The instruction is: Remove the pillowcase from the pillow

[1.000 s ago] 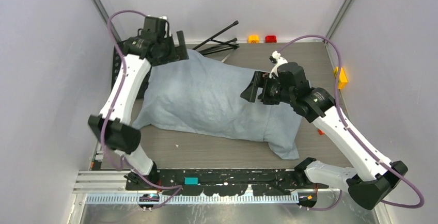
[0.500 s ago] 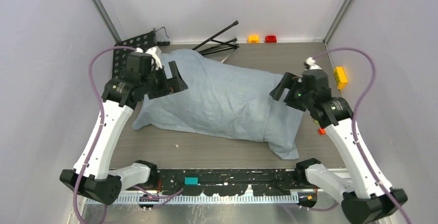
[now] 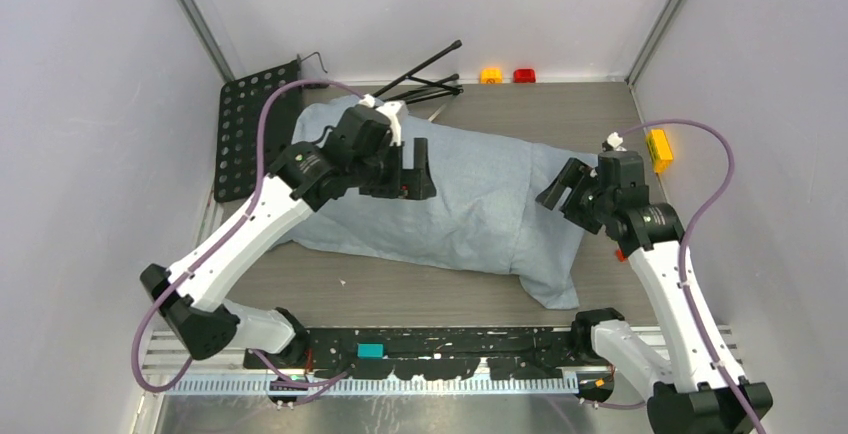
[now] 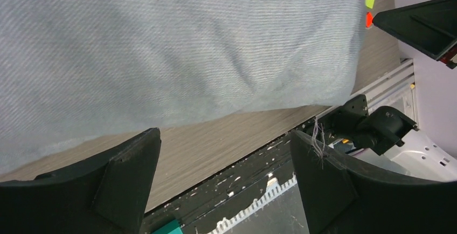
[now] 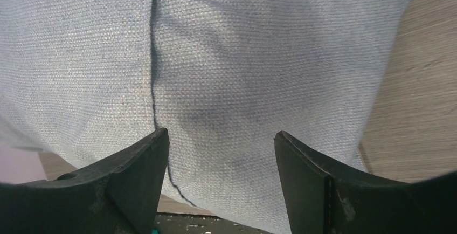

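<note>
Hovering spread and empty: left claw over pillowcase middle, right claw at its slack end; I'd pinch cloth only.

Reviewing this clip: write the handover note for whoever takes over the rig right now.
Left gripper: open, empty, above the pillowcase near its middle.
Right gripper: open, empty, above its right end.
The blue-grey pillowcase lies bulging on the table; the pillow is fully covered, none of it showing.
Done: nothing yet.
Left: grip the cloth and pull it off the pillow.
</note>
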